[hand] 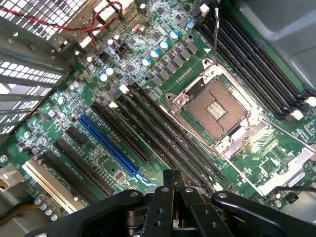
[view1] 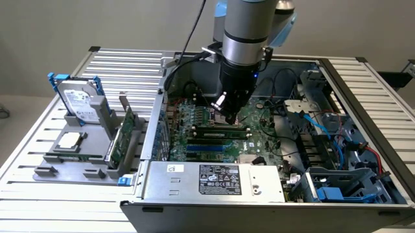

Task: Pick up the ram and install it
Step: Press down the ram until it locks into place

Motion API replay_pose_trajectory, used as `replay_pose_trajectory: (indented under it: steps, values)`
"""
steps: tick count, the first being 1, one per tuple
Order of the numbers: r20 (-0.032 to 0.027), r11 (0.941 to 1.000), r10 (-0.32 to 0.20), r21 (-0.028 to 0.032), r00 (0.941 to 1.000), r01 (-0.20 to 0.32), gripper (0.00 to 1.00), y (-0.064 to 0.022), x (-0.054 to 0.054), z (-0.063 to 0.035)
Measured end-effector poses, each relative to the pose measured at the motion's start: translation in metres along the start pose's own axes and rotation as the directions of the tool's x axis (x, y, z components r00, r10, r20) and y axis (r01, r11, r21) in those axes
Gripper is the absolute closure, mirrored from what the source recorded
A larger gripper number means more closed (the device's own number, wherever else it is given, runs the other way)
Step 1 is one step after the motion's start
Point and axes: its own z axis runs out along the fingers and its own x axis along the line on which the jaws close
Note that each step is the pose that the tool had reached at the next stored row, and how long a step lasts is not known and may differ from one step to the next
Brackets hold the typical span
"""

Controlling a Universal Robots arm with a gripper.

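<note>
Lab: robot arm (view1: 250, 29), slatted bench (view1: 123, 68)

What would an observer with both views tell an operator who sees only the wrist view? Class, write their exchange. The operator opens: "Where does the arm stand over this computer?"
Observer: The arm comes straight down into the open case, with the hand low over the motherboard.
Operator: What sits outside the case?
Observer: A grey holder on the exterior view's left, with a hard drive standing upright in it.
Operator: Anything else in that holder?
Observer: A green expansion card stands on edge, between the drive and the case.
</note>
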Motion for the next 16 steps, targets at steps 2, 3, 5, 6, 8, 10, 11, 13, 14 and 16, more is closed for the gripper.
replay_pose_trajectory:
  steps: [2,3,5,6,8,10,11,13,14,16]
  values:
    - [-0.0003,0.9995,0.031,-0.0004,0.9995,-0.031,0.89,0.0,0.0,0.0]
    - [-0.0003,0.999,0.046,-0.0006,0.999,-0.046,0.89,0.0,0.0,-0.0002]
    - [-0.0009,0.9972,0.075,-0.0009,0.9972,-0.075,0.89,0.0,0.0,-0.0009]
    - [-0.001,0.9959,0.091,-0.0011,0.9959,-0.091,0.89,0.0,0.0,-0.0012]
    - [-0.0014,0.9927,0.121,-0.0014,0.9927,-0.121,0.89,0.0,0.0,-0.002]
    - [-0.0019,0.9887,0.15,-0.0017,0.9887,-0.15,0.89,0.0,0.0,-0.0028]
    - [-0.002,0.9864,0.164,-0.0018,0.9864,-0.164,0.89,0.0,0.0,-0.0031]
    - [-0.0024,0.9809,0.195,-0.0021,0.9809,-0.195,0.89,0.0,0.0,-0.0038]
    - [-0.0027,0.9779,0.209,-0.0022,0.9779,-0.209,0.89,-0.0001,0.0,-0.0042]
    - [-0.0031,0.9713,0.238,-0.0025,0.9713,-0.238,0.89,-0.0001,0.0001,-0.0049]
